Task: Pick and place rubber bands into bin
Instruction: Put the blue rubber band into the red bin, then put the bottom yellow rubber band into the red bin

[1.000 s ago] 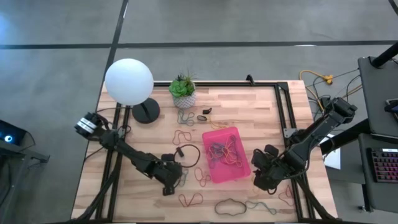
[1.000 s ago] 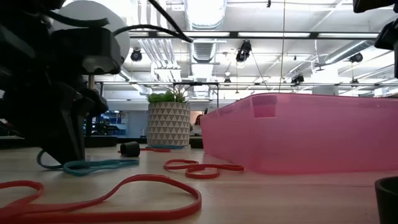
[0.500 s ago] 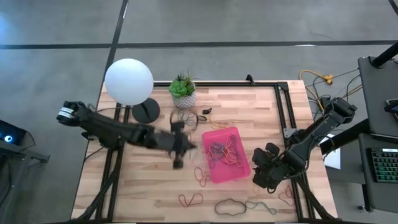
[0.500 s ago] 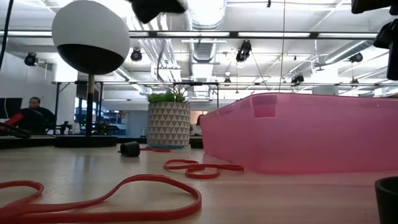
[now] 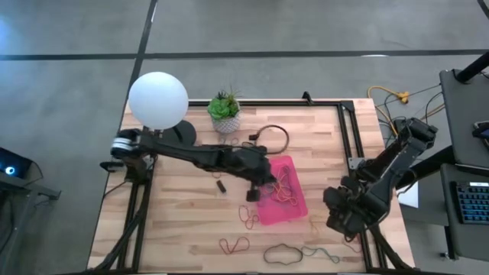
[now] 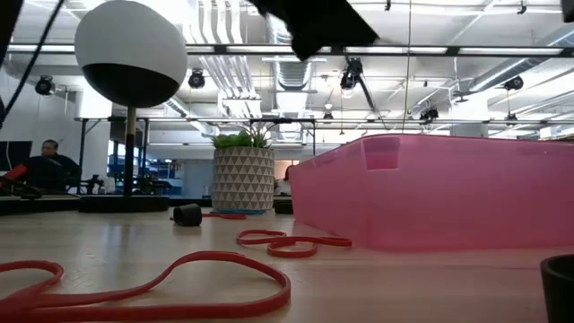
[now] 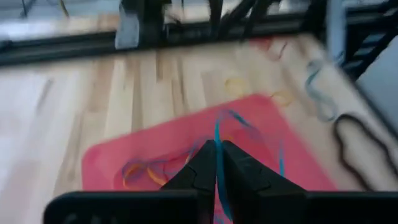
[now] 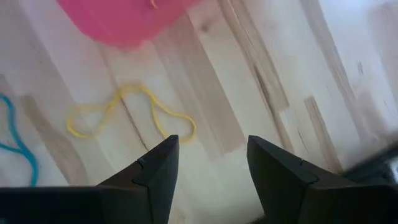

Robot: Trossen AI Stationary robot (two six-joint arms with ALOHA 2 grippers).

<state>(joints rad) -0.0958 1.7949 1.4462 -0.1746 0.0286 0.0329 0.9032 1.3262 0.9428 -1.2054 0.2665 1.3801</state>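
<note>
We see the left gripper point(image 7: 216, 163) pinched shut on a blue rubber band point(image 7: 217, 134), poised over the far-left part of the pink bin point(image 5: 294, 200), which lies directly beneath it with more rubber bands point(image 5: 276, 186) inside. Well off to its right, the right gripper point(image 8: 211, 152) hangs with fingers partly open and empty above the desk point(image 5: 183, 218), a yellow band point(image 8: 127, 112) just ahead of it.
</note>
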